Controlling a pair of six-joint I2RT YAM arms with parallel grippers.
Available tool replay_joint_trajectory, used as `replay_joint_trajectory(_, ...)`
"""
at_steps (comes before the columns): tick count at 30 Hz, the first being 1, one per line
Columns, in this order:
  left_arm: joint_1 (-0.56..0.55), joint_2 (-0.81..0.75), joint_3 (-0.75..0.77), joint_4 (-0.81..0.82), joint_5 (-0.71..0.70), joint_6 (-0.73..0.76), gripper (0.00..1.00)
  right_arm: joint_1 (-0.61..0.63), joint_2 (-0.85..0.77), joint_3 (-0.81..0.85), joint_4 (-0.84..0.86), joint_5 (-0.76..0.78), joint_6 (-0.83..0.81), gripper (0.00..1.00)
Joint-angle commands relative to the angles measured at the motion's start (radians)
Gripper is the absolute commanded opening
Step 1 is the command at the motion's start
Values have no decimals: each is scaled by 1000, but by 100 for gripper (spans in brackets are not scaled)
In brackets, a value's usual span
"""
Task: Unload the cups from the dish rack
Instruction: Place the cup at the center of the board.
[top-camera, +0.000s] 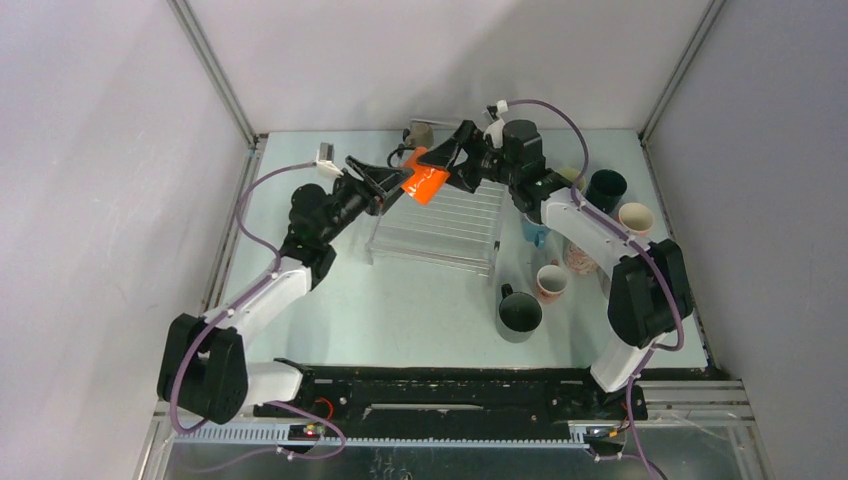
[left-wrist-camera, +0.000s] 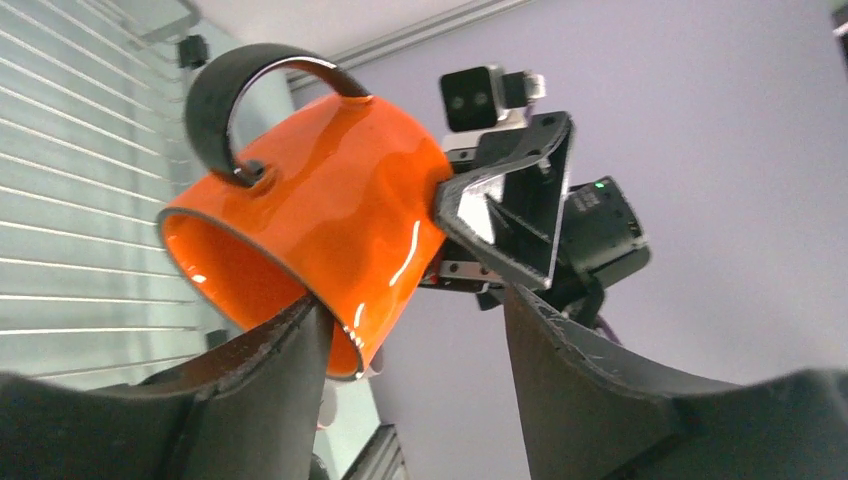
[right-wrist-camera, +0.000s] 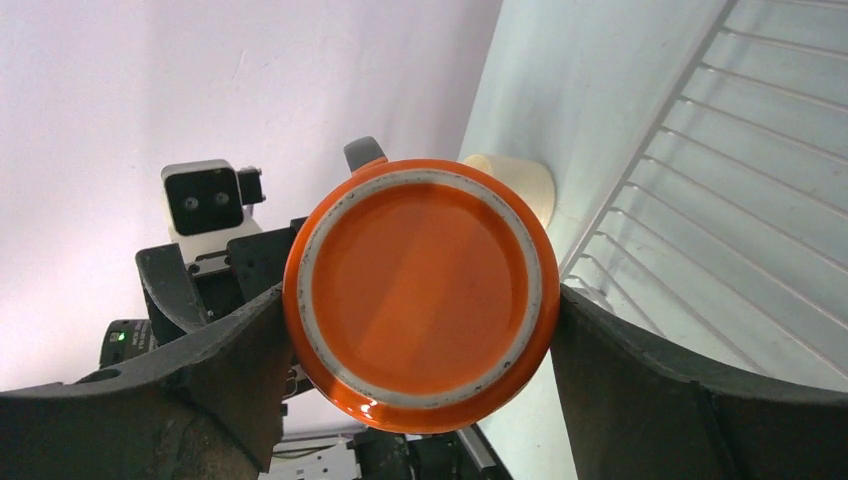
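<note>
An orange cup (top-camera: 425, 182) with a dark handle hangs tilted in the air over the far left corner of the wire dish rack (top-camera: 445, 225). My right gripper (top-camera: 452, 166) is shut on its base end, with one finger pressed on each side of the cup (right-wrist-camera: 420, 290). My left gripper (top-camera: 386, 186) stands open at the cup's mouth (left-wrist-camera: 330, 220). Its left finger (left-wrist-camera: 290, 350) is inside the rim and its right finger (left-wrist-camera: 560, 360) stands apart from the outer wall. A beige-grey cup shows at the rack's far left corner.
Several cups stand on the table right of the rack: a black one (top-camera: 519, 312), a speckled one (top-camera: 551, 282), a blue one (top-camera: 533, 230), a dark teal one (top-camera: 606, 187) and a cream one (top-camera: 635, 217). A beige cup (top-camera: 420, 133) lies by the far wall.
</note>
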Motion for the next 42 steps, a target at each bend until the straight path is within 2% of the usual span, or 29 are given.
replay_joint_trajectory(1,4,6,-20,165,51,-103,64,12,-85,-2,160,-62,86,12)
replay_joint_trajectory(6,4,25,-26,270,71,-200,58,17,-79,-21,246,-105,161,12)
replay_joint_trajectory(12,2,39,0,291,84,-230,47,32,-69,-53,336,-132,241,11)
replay_joint_trajectory(20,2,30,24,299,92,-222,5,31,-55,-79,409,-147,304,12)
replay_joint_trajectory(21,1,27,27,295,93,-214,1,32,-55,-79,410,-148,302,18)
replay_joint_trajectory(22,2,23,30,288,94,-206,0,33,-56,-79,411,-148,300,27)
replay_joint_trajectory(24,2,9,35,259,89,-179,0,32,-61,-78,403,-148,288,62)
replay_joint_trajectory(25,2,1,39,240,87,-163,0,32,-66,-78,394,-144,278,74)
replay_joint_trajectory(26,2,-10,43,219,84,-146,0,31,-70,-79,381,-141,268,91)
replay_joint_trajectory(27,2,-21,48,199,80,-129,0,30,-74,-79,367,-138,259,99)
replay_joint_trajectory(39,10,-167,120,-127,31,73,0,-22,-132,-168,425,-142,287,100)
replay_joint_trajectory(42,9,-203,165,-288,18,173,0,-33,-142,-175,417,-152,277,100)
